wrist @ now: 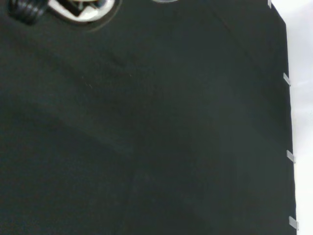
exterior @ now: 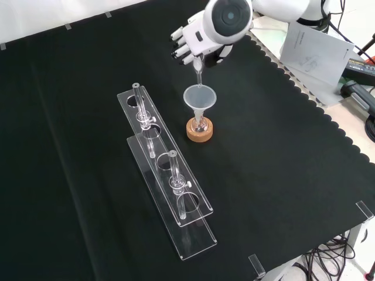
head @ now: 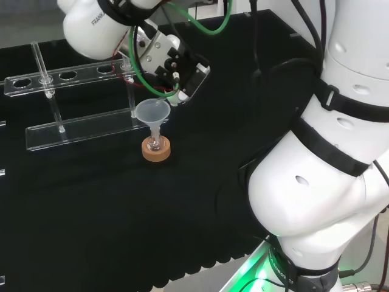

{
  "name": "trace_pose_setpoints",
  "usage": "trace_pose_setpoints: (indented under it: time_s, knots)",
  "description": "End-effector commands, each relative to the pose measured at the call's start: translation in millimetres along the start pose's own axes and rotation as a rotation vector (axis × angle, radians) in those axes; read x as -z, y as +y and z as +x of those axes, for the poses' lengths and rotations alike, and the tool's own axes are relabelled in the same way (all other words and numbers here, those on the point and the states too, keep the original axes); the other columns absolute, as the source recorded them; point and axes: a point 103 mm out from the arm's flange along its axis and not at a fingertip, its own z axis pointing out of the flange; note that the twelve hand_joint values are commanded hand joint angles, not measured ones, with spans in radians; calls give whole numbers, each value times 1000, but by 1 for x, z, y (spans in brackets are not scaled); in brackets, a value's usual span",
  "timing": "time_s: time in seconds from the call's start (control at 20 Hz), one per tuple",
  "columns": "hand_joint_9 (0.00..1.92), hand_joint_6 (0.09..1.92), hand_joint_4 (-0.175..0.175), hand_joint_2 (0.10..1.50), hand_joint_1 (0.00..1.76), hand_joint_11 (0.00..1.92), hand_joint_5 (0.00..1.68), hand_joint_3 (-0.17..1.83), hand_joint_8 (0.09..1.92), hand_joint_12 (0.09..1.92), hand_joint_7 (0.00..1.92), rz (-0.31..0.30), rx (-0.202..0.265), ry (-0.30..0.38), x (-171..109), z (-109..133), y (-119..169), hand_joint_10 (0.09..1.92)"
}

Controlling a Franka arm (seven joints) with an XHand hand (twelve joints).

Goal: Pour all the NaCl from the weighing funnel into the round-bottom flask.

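Black cloth (exterior: 281,175) covered most of the bench when we looked. Near the far middle of it, in the front view, sat a small round-bottom flask (exterior: 200,124) on a cork ring (exterior: 200,132). We could see the flask was clear glass, and it was very hard to make out. A clear funnel (exterior: 200,98) stood upright in its neck, with the wide mouth facing up.

Right above that funnel hung the weighing funnel (exterior: 198,71), a thin clear piece tipped steeply, its low end pointing down into the funnel's mouth. We could not tell if any salt was inside it or falling from it.

We saw the hand (exterior: 190,40) above it, coming in from the top of the front view. Its fingers (exterior: 179,51) were bent around the top of the weighing funnel, but we could not see just how they held it. In the head view the hand (head: 176,67) sat up and to the right of the funnel (head: 152,113).

To the left of the flask in the front view stood a long clear rack (exterior: 167,170) with round holes, close by but not touching. Past the flask on the right, the cloth lay bare all the way to its wavy edge (exterior: 304,93). Some papers (exterior: 313,50) lay beyond that edge.
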Motion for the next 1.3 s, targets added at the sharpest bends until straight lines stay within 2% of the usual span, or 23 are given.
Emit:
trace_pose_setpoints:
  time_s: [0.05, 0.7, 1.3]
  knots:
    - [1021, 809, 175, 718, 1090, 794, 1185, 608, 657, 1046, 640, 2, -1, -35, 3, 4, 1, 340]
    - [1021, 810, 175, 719, 1090, 786, 1184, 608, 653, 1050, 641, 31, -7, -77, 2, 6, 5, 333]
    - [1021, 811, 175, 719, 1089, 782, 1184, 608, 650, 1054, 642, 32, -14, -116, 5, 8, 3, 328]
